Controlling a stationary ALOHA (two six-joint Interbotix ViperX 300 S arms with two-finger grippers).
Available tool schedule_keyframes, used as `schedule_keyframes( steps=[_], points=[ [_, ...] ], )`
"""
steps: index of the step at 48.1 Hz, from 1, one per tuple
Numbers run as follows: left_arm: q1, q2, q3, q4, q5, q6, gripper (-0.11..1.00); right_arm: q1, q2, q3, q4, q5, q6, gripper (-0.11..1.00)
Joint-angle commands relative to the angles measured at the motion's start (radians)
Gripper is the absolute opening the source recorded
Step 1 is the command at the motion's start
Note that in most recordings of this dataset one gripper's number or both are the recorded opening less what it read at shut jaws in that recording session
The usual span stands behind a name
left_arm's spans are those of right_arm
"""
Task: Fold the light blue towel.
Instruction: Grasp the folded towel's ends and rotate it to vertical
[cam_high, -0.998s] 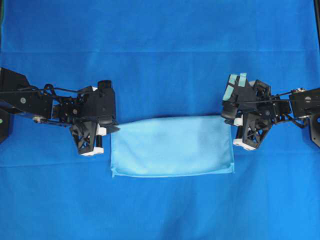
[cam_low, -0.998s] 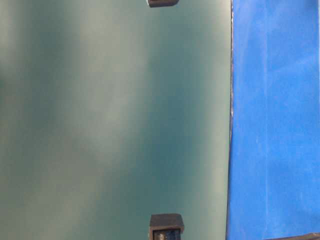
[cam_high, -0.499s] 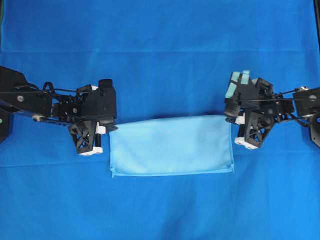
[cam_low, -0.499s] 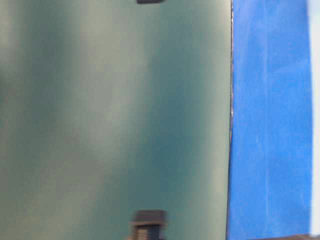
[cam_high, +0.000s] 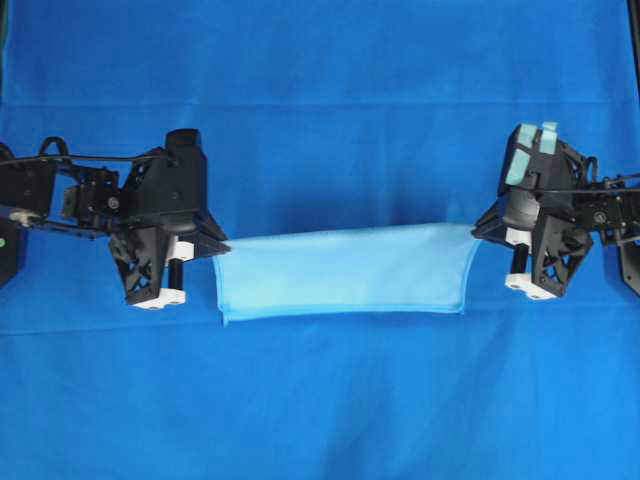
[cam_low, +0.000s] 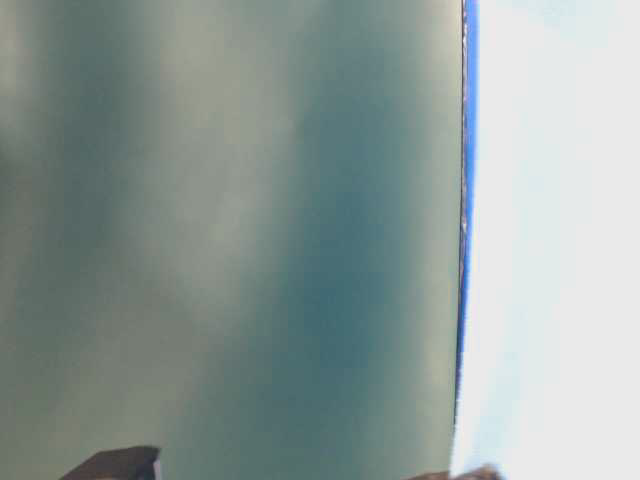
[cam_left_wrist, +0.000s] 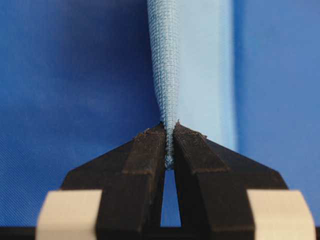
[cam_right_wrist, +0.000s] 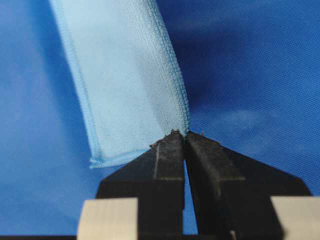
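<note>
The light blue towel (cam_high: 345, 270) hangs folded in half as a long strip, stretched between my two grippers above the royal-blue table sheet. My left gripper (cam_high: 218, 247) is shut on its left end, and the left wrist view shows the towel (cam_left_wrist: 172, 65) pinched between the gripper's tips (cam_left_wrist: 170, 145). My right gripper (cam_high: 480, 228) is shut on the towel's right end, and the right wrist view shows the towel (cam_right_wrist: 125, 85) held at the gripper's tips (cam_right_wrist: 185, 136). The towel's lower edge sags toward the sheet. It fills the right of the table-level view (cam_low: 560, 240) as a pale blur.
The royal-blue table sheet (cam_high: 320, 100) covers the whole table. A grey-green wall (cam_low: 230, 240) fills the left of the table-level view.
Both grippers have moved apart and lifted, pulling the towel taut and raising its far edge. The towel now looks longer and narrower from above, and now fills the table-level view's right.
</note>
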Motion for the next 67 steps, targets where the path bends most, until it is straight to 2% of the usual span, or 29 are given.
schedule_keyframes(
  steps=[1, 9, 14, 19, 29, 42, 55, 60, 67],
  points=[
    [-0.005, -0.021, -0.006, 0.002, -0.005, 0.000, 0.02, 0.002, -0.008, -0.008, -0.005, -0.005, -0.005, 0.03],
    [-0.015, -0.009, -0.018, 0.000, -0.034, -0.002, 0.02, -0.025, 0.008, -0.017, -0.038, -0.009, -0.005, 0.03],
    [-0.032, 0.003, -0.029, 0.000, -0.074, -0.002, 0.02, -0.077, 0.015, -0.029, -0.064, -0.011, -0.005, 0.03],
    [-0.063, 0.028, -0.052, 0.002, -0.121, 0.000, 0.02, -0.160, 0.021, -0.044, -0.112, -0.009, -0.006, 0.03],
    [-0.117, 0.118, -0.150, 0.002, -0.193, 0.014, 0.02, -0.311, 0.055, -0.095, -0.212, -0.032, -0.017, 0.03],
    [-0.130, 0.267, -0.318, 0.002, -0.215, 0.017, 0.02, -0.423, 0.179, -0.215, -0.307, -0.106, -0.023, 0.03],
    [-0.132, 0.373, -0.449, 0.002, -0.219, 0.017, 0.02, -0.460, 0.325, -0.371, -0.364, -0.137, -0.029, 0.03],
    [-0.137, 0.393, -0.477, 0.002, -0.232, 0.017, 0.02, -0.460, 0.364, -0.419, -0.365, -0.137, -0.048, 0.03],
    [-0.137, 0.414, -0.512, 0.002, -0.262, 0.017, 0.02, -0.468, 0.371, -0.430, -0.365, -0.130, -0.060, 0.03]
  ],
)
